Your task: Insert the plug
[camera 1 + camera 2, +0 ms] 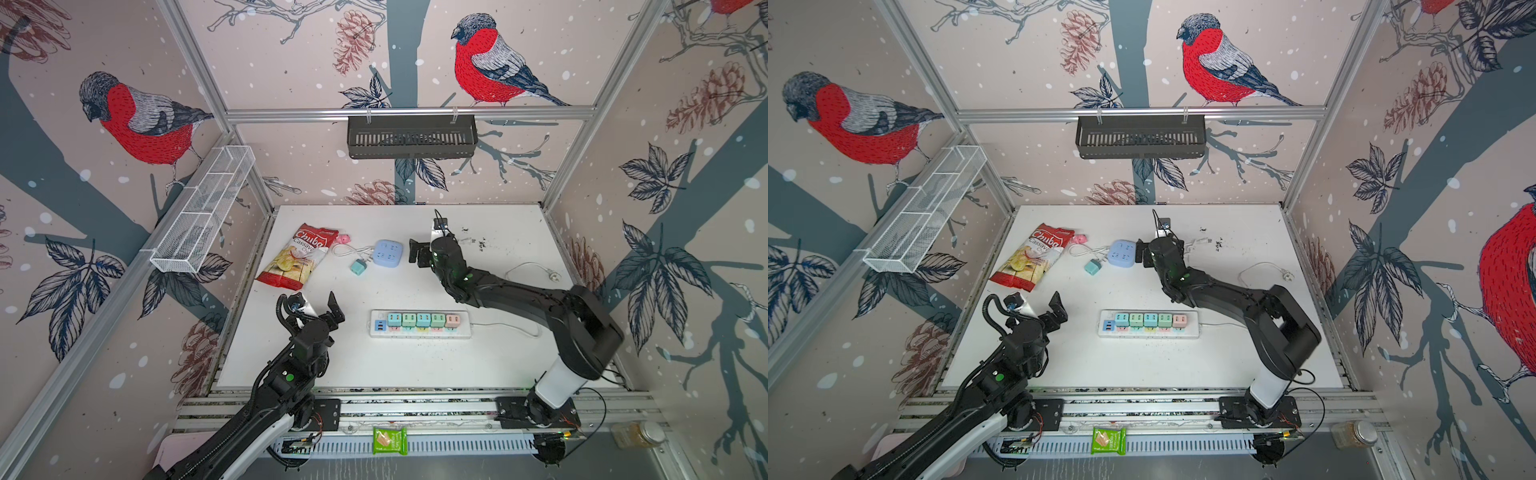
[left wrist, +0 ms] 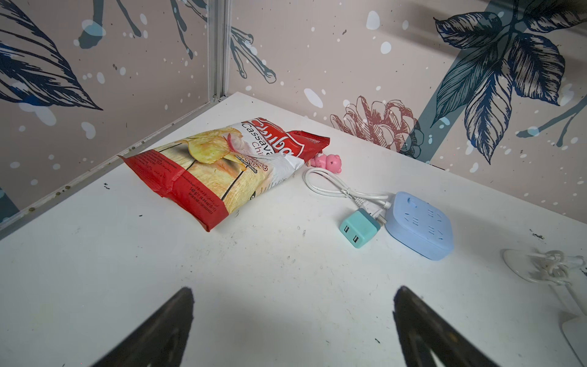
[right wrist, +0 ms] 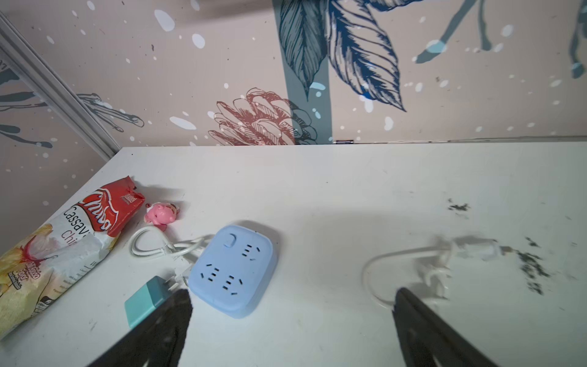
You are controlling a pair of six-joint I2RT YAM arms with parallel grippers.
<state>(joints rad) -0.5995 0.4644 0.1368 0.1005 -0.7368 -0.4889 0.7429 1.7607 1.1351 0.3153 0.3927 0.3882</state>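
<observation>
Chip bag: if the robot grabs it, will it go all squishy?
Probably: the chip bag looks puffy and creased, so it would likely crumple. Its glossy foil may slip. It seems light, so a push should slide it.

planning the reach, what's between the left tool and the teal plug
Only bare table between left tool and teal plug, clear in the left wrist view.

Pale bird-and-pinecone wallpapered walls (image 1: 291, 62) enclosed the scuffed white tabletop (image 1: 415, 365). Above its far edge hung a black slotted metal shelf (image 1: 411, 137); above its left edge, a long white wire basket (image 1: 203, 208).
</observation>
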